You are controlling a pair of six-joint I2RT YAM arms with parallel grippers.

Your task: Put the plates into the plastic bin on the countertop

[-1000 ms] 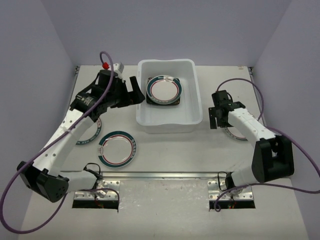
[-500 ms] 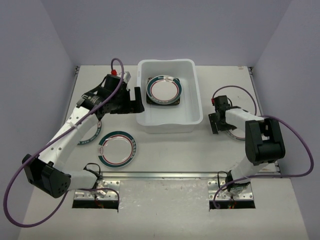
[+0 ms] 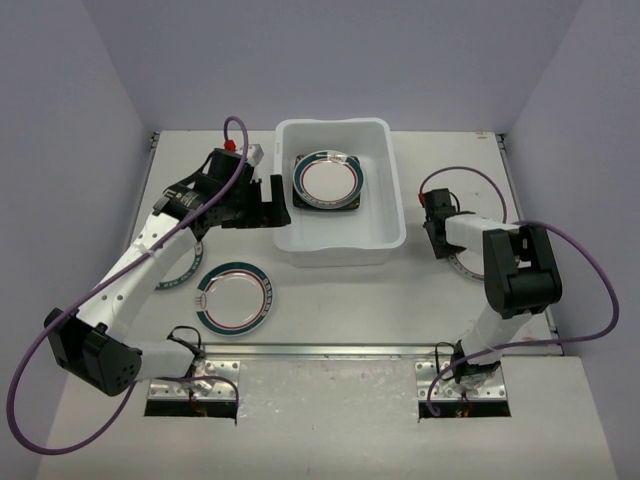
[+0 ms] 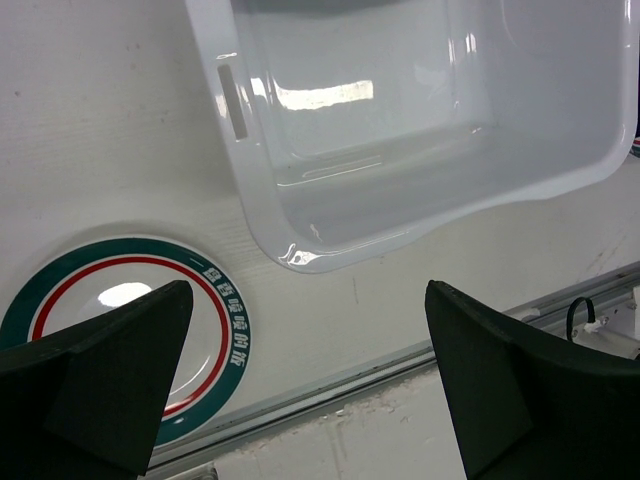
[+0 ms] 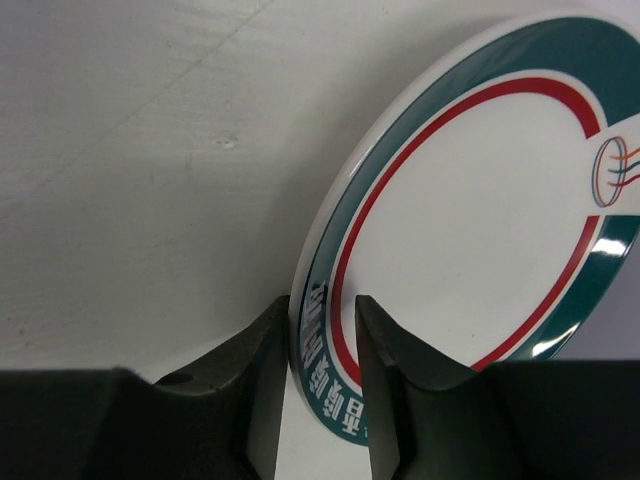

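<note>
The white plastic bin (image 3: pixel 398 190) stands at the back middle of the countertop (image 3: pixel 350 300). In it a round teal-and-red rimmed plate (image 3: pixel 327 178) lies on a square black plate (image 3: pixel 301 199). My left gripper (image 3: pixel 272 202) hovers open and empty by the bin's left wall; its wrist view shows the bin (image 4: pixel 262 215) and a round plate (image 4: pixel 120 310) below. That plate (image 3: pixel 236 298) lies in front of the bin. Another round plate (image 3: pixel 180 268) is partly hidden under the left arm. My right gripper (image 3: pixel 440 245) is closing on the rim of a round plate (image 5: pixel 470 230), fingers (image 5: pixel 262 350) either side.
A metal rail (image 3: pixel 330 350) runs along the near edge of the countertop, also in the left wrist view (image 4: pixel 400 365). Purple cables loop beside both arms. Grey walls close in the left, back and right sides.
</note>
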